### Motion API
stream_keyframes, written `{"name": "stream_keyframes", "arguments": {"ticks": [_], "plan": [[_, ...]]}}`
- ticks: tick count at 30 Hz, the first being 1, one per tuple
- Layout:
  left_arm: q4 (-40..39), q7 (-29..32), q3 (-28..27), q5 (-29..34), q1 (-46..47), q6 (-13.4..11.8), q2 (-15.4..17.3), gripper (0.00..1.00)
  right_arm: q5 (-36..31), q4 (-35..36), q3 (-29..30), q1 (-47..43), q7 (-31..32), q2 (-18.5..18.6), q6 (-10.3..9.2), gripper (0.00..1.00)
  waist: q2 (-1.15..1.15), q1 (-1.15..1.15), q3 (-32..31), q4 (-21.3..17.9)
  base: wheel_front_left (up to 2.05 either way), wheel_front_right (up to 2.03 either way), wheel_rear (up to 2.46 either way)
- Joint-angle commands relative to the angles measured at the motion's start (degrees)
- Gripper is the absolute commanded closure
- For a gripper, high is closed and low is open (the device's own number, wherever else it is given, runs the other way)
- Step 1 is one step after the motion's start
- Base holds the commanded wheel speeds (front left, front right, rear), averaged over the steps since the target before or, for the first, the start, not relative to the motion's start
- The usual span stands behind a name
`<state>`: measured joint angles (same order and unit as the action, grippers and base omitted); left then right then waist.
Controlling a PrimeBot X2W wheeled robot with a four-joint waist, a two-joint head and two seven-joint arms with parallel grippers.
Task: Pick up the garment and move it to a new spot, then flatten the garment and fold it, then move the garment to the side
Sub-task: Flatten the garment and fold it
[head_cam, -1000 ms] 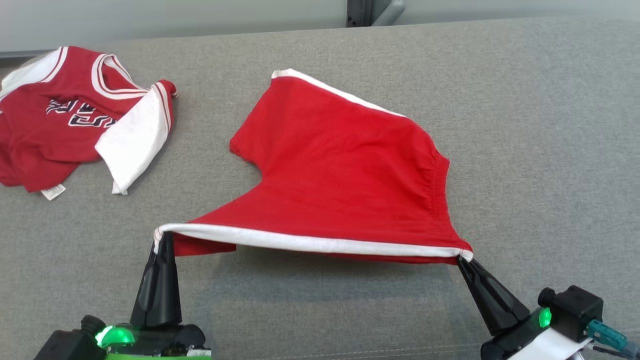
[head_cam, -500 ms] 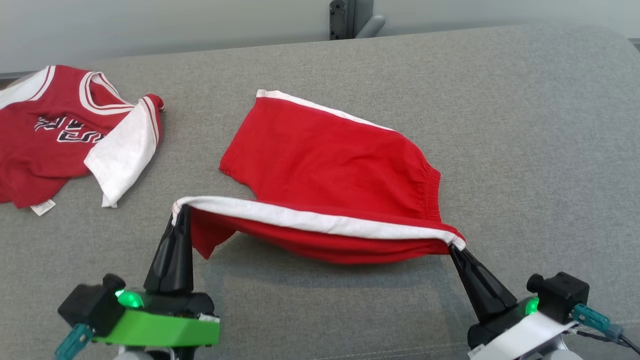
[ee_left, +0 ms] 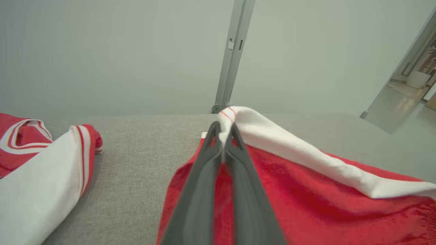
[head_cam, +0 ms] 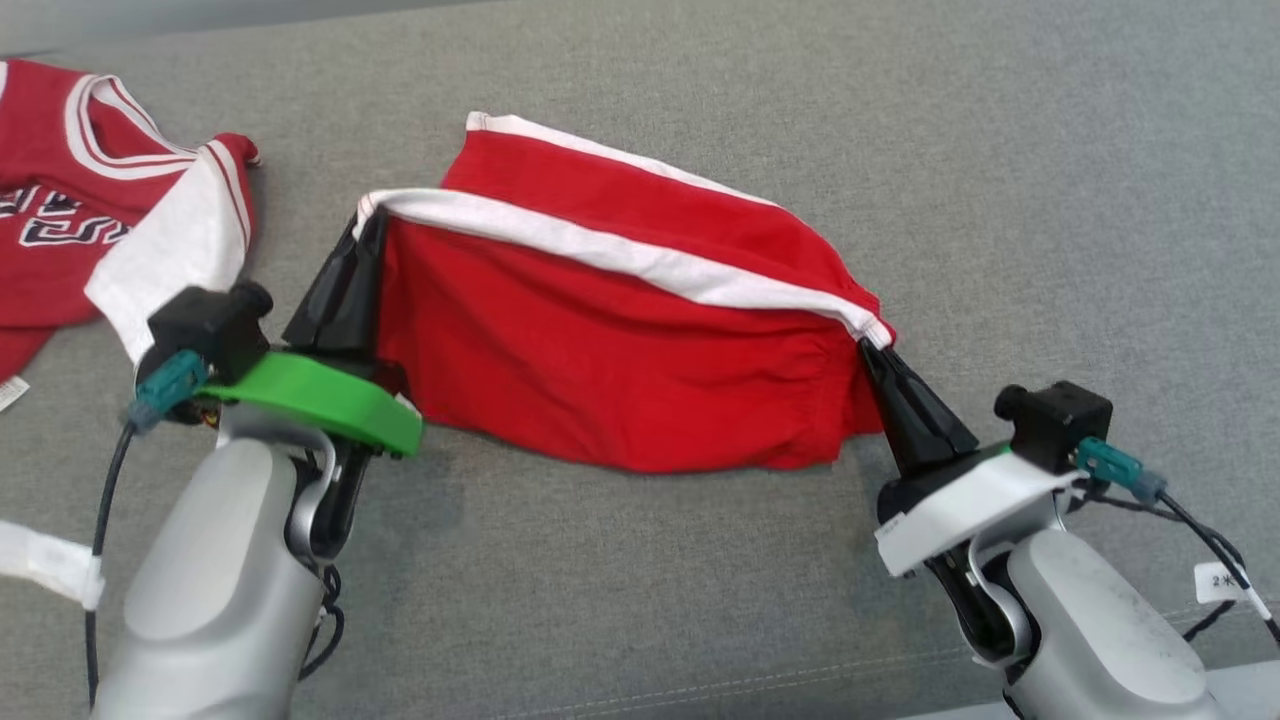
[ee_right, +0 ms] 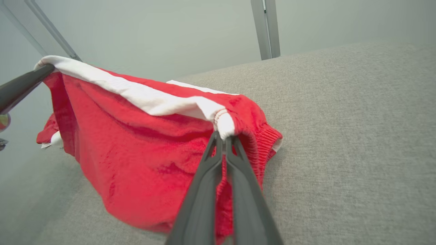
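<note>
Here, the red shorts are held up between the two arms over the grey fabric-covered counter, near the middle of the head view. The left pincer is clenched on one end of a white side stripe, at the leg hem. Its dark fingers are pressed together, and in the left wrist view the white hem corner folds over their tips. The right pincer is clenched on the other end of the same stripe, beside the ribbed elastic waistband, its fingers likewise shut tight on the cloth. The stripe runs between the two pincers, sloping from upper left to lower right in the head view. Below it the near red panel hangs down toward the counter; whether its lower edge touches the fabric cannot be told. The far half of the shorts lies behind the raised stripe, with a second white stripe along its far edge. A red and white jersey lies crumpled on the counter to the left, apart from the shorts, its white sleeve nearest the left arm.
</note>
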<state>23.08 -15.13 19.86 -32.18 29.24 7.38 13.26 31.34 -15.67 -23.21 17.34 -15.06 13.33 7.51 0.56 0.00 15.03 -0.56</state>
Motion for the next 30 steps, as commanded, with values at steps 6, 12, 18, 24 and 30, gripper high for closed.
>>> {"name": "stream_keyframes", "arguments": {"ticks": [6, 12, 18, 24, 30], "plan": [[11.88, 0.11, 5.61, -2.86, 10.94, 0.11, 1.94, 1.0, -1.67, -4.4, 0.45, 6.53, -0.22, -3.31, -0.04, 1.0, -0.56, 0.0, 8.08, -3.18, 0.0, 0.0, 0.0], [19.05, 0.08, 10.43, -6.07, 18.45, 0.12, 3.03, 1.0, -2.73, -6.28, 0.34, 9.71, -0.22, -5.48, -0.04, 1.0, -0.56, 0.0, 10.42, -3.9, 0.0, 0.0, 0.0], [22.49, 0.05, 12.92, -7.1, 24.97, 0.12, 3.87, 1.0, -3.38, -6.52, 1.4, 12.03, -0.22, -6.7, -0.04, 1.0, -0.56, 0.0, 11.94, -4.72, 0.0, 0.0, 0.0], [25.75, 0.04, 12.68, -6.62, 29.18, 0.12, 3.95, 1.0, -4.11, -6.6, 2.79, 13.65, -0.22, -7.9, -0.04, 1.0, -0.56, 0.0, 13.43, -5.61, 0.0, 0.0, 0.0], [29.36, 0.03, 11.48, -5.62, 31.33, 0.12, 3.65, 1.0, -4.41, -7.98, 3.02, 15.3, -0.22, -9.01, -0.04, 1.0, -0.56, 0.0, 14.74, -6.54, 0.0, 0.0, 0.0]]}}
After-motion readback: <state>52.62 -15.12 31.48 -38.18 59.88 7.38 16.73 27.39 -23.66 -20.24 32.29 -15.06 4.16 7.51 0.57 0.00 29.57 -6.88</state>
